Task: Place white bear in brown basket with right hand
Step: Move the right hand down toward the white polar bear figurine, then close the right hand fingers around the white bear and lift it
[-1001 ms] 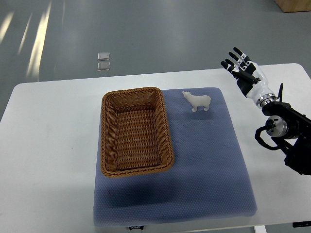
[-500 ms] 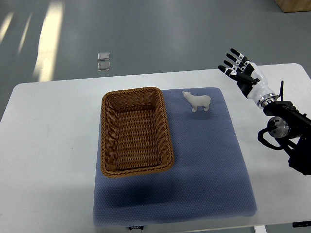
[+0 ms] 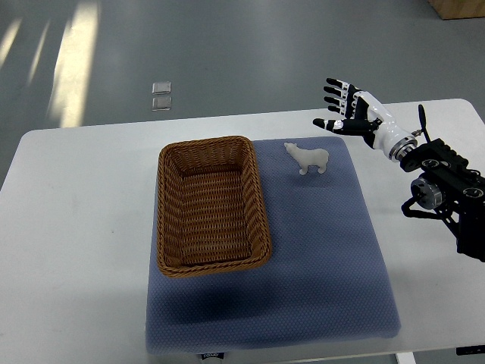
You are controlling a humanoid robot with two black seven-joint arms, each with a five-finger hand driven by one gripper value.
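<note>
We look down on a white worktop (image 3: 76, 227) with rounded corners, filling the lower part of the frame. A blue-grey mat (image 3: 318, 273) covers its middle and right. Beyond it, the upper frame shows a smooth grey floor (image 3: 250, 53) with pale streaks of light (image 3: 72, 61) at upper left, two small square plates (image 3: 161, 96) set into it, and a brown box corner (image 3: 458, 7) at upper right.

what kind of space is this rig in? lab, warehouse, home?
Probably a lab or test bay, not a home. A plain white table with a blue mat stands on a bare grey floor. On the mat are only staged props, a brown basket and white bear, with the right robot hand nearby.
</note>
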